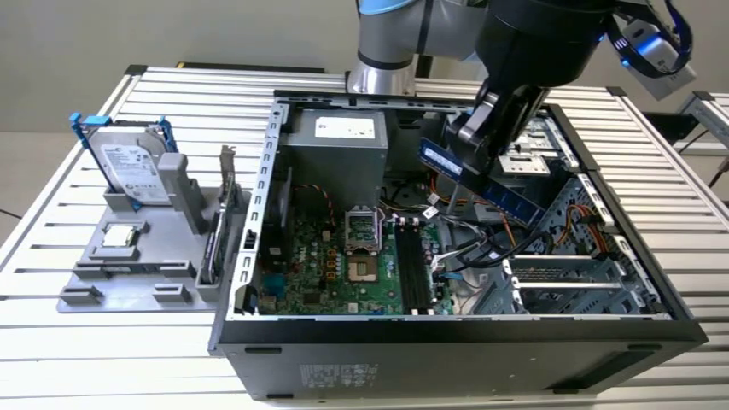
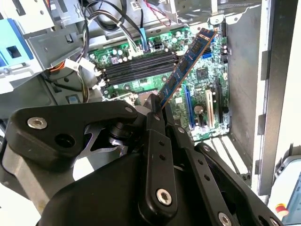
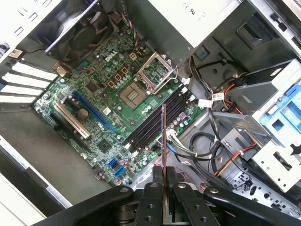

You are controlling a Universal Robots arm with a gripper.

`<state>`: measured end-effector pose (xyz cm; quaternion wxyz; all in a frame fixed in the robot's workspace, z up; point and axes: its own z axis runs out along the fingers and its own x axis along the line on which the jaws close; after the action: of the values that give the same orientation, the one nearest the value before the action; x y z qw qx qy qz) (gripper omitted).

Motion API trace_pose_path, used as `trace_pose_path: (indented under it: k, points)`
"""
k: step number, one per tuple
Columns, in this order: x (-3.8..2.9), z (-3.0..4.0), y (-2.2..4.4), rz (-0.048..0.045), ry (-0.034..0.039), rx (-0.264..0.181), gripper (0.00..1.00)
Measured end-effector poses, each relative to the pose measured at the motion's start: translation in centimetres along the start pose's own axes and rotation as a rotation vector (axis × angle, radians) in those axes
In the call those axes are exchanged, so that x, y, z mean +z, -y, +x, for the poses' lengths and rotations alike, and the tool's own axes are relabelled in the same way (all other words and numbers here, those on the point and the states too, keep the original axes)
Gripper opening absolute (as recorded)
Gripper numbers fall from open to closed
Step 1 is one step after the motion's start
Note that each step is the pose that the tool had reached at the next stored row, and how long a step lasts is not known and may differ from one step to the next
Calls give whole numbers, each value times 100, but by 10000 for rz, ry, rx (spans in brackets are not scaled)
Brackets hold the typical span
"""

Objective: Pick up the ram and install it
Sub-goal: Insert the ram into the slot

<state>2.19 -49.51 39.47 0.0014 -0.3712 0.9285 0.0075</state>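
The ram is a long, narrow dark blue stick that hangs tilted above the open computer case, over its cable area. My gripper is shut on the stick's middle. In the second wrist view the ram runs out from between the black fingers of my gripper toward the motherboard. It shows edge-on in the first wrist view, where the ram points from my gripper at the black memory slots. The memory slots lie below and toward the exterior view's left of the stick.
The green motherboard with its CPU socket lies in the case floor, below the power supply. Loose cables and metal drive bays fill the case's right. A grey fixture outside holds a hard drive and an expansion card.
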Motion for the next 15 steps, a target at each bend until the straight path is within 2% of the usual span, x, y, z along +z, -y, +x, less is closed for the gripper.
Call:
trace_pose_path:
  k: [15]
  points:
    - [0, 0, 0, 6, 11, 820, 0]
